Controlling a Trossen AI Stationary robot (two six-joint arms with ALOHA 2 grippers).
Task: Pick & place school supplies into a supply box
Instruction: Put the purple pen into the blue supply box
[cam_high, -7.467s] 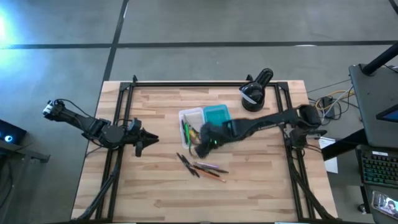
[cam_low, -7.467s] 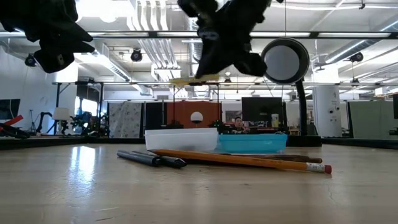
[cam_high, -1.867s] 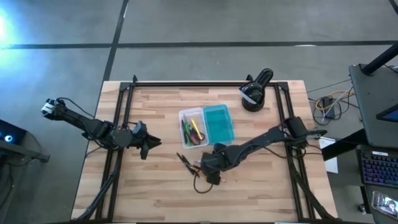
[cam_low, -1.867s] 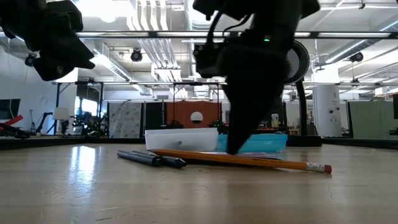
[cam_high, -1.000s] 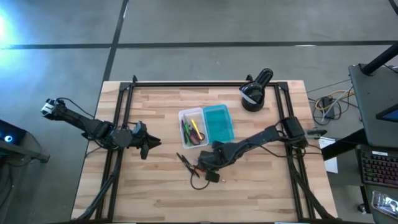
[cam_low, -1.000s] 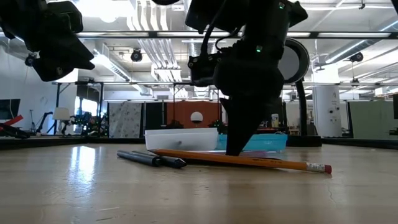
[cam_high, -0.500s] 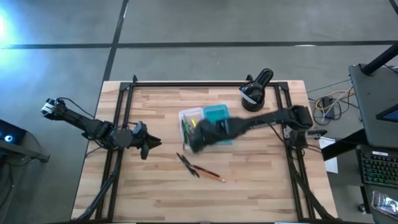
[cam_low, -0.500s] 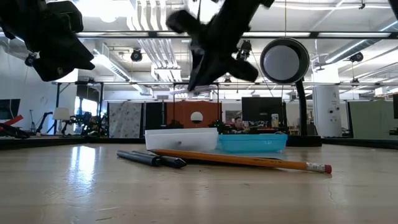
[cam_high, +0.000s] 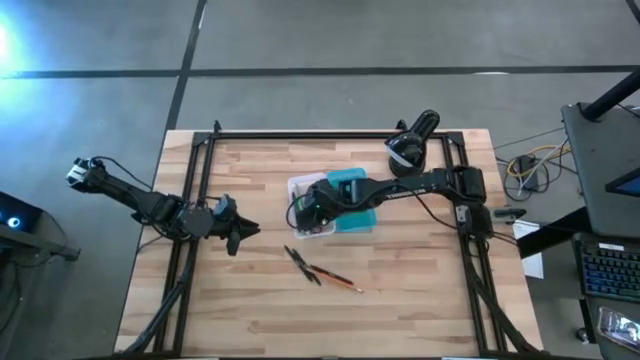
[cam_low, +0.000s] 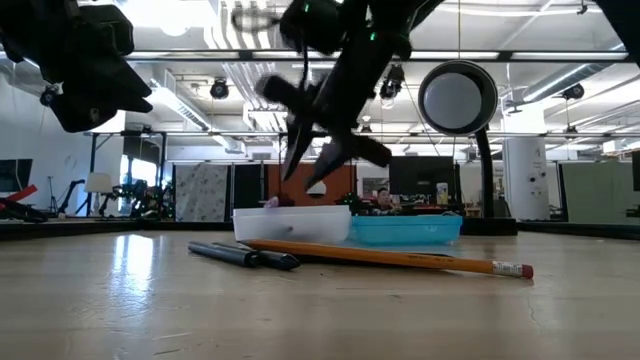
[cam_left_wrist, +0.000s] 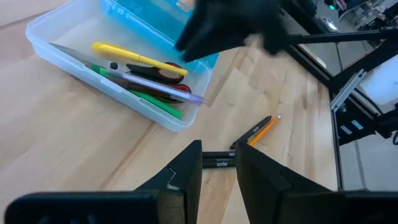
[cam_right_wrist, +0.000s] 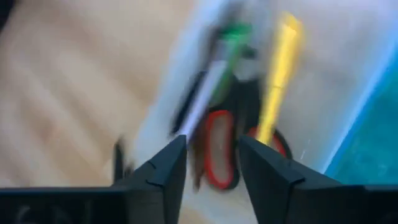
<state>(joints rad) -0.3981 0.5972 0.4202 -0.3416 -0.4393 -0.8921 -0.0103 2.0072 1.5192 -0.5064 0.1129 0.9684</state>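
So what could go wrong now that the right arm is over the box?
The right gripper hangs open over the clear tray; a purple pen lies across the tray's rim and might roll out. Pulling back low could catch the teal half and shift the box. An orange pencil and dark pens remain on the table.

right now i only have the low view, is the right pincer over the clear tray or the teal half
Observer: Over the clear whitish plastic tray of the supply box. From above, the right pincer hangs at that half, open, with nothing between its fingers.
Operator: whats in the tray, its wall hides it
Observer: A yellow pencil, small red-handled scissors and a green marker. A thin lavender stick lies across the rim.
Operator: and the left arm
Observer: The left pincer waits open at the left side of the wooden table, apart from the dark pens and orange pencil.
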